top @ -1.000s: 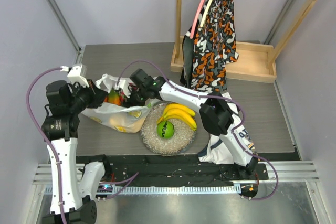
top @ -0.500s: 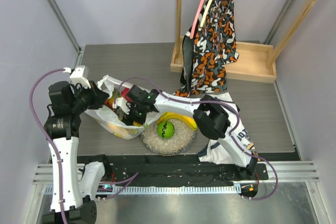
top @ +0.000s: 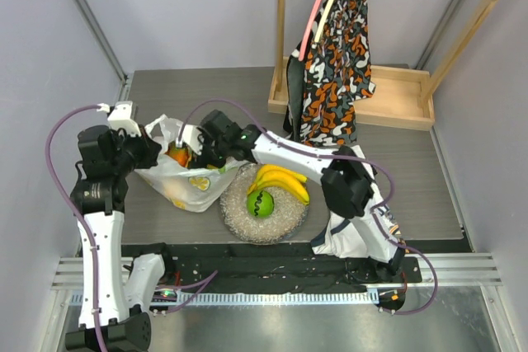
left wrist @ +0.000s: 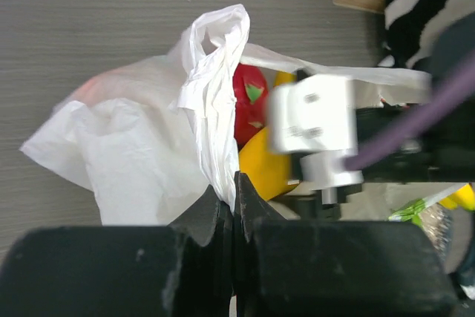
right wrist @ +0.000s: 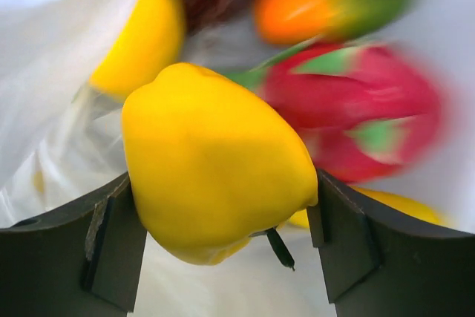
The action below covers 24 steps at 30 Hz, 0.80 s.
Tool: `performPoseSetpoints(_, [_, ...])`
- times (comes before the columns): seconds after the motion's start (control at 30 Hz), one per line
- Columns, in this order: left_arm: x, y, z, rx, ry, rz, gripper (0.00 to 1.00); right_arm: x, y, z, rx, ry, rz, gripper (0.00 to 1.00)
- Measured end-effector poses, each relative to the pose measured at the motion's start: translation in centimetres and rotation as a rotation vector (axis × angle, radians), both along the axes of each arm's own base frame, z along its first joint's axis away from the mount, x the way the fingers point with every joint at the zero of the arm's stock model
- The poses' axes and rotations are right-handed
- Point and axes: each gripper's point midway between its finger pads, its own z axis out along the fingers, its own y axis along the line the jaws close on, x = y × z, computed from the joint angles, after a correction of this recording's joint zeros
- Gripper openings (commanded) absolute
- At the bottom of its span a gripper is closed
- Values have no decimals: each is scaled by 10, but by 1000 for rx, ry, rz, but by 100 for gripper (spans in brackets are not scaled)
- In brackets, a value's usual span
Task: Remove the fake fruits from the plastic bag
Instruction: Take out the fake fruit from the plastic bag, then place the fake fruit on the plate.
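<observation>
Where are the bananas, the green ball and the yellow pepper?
bananas (top: 281,178): top view, middle of the bunch.
green ball (top: 260,203): top view, its middle.
yellow pepper (right wrist: 215,161): right wrist view, its front side.

Your left gripper (left wrist: 234,187) pinches a fold of the plastic bag (left wrist: 133,146), with a red fruit (left wrist: 249,105) and a yellow fruit (left wrist: 263,165) showing inside.

The right fingers (right wrist: 349,246) have pulled up inside the plastic bag (top: 186,183), gripping the yellow pepper (right wrist: 215,161)
</observation>
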Motion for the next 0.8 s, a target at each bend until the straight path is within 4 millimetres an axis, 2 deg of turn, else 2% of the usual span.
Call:
performPoseSetpoints(0.07, [3, 5, 2, 22, -22, 19, 0, 16, -1, 31, 72, -114, -15, 23])
performPoseSetpoints(0.17, [8, 8, 6, 33, -47, 32, 0, 30, -17, 78, 168, -277, -42, 22])
performPoseSetpoints(0.27, [12, 9, 7, 35, -57, 32, 0, 35, -26, 124, 261, -401, -62, 22])
performPoseSetpoints(0.4, [17, 10, 7, 35, -58, 32, 0, 30, -35, 164, 351, -461, -69, 23])
performPoseSetpoints(0.47, [19, 10, 7, 34, -60, 32, 0, 18, -48, 180, 379, -461, -50, 23])
performPoseSetpoints(0.57, [22, 10, 4, 29, -49, 30, 0, -6, -80, 202, 407, -455, -9, 24])
performPoseSetpoints(0.63, [24, 9, 1, 23, -35, 24, 0, -29, -115, 218, 421, -446, 17, 24])
performPoseSetpoints(0.7, [25, 8, -1, 17, -26, 17, 0, -48, -147, 226, 419, -437, 27, 24])
performPoseSetpoints(0.73, [26, 7, -2, 13, -23, 14, 0, -58, -164, 226, 408, -427, 33, 27])
performPoseSetpoints(0.8, [26, 6, -3, 8, -20, 10, 1, -75, -193, 217, 373, -402, 46, 29])
